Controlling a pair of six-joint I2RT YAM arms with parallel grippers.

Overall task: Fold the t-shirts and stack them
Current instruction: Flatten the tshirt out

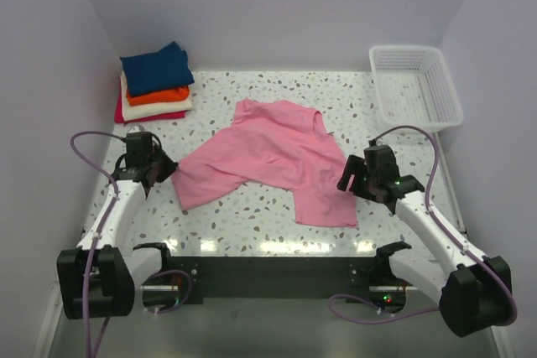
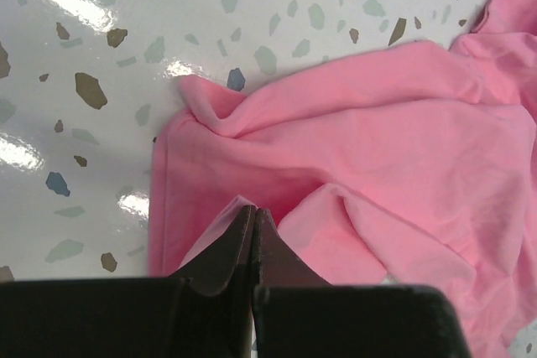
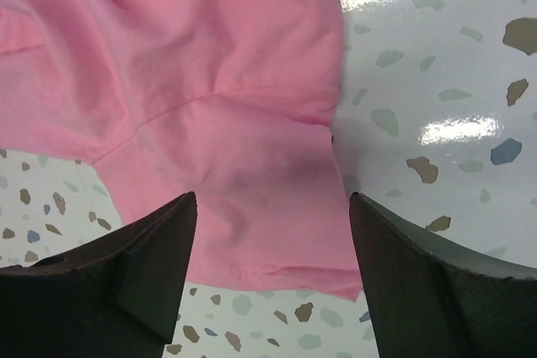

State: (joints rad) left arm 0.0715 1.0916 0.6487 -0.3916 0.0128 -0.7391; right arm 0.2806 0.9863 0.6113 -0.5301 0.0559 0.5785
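Fingers of the left gripper (image 2: pixel 253 217) are pressed together, and a small ridge of the pink t-shirt (image 2: pixel 377 140) rises to their tips, so they appear to be clamped on its edge. Ahead of that gripper the shirt spreads out rumpled across the speckled bench (image 2: pixel 101 39).

The right gripper (image 3: pixel 270 199) has its 2 fingers wide apart, holding nothing, poised over the shirt's opposite lower corner, which lies flat directly beneath it.

Well beyond the left gripper, in the far corner, sits a stack (image 1: pixel 155 83) of 4 folded shirts: navy on top, then orange, cream and red. Far beyond the right gripper stands a white mesh basket (image 1: pixel 404 49).

Judging by this, 4 shirts are done. 1 shirt is left to flatten, fold and add to the pile.
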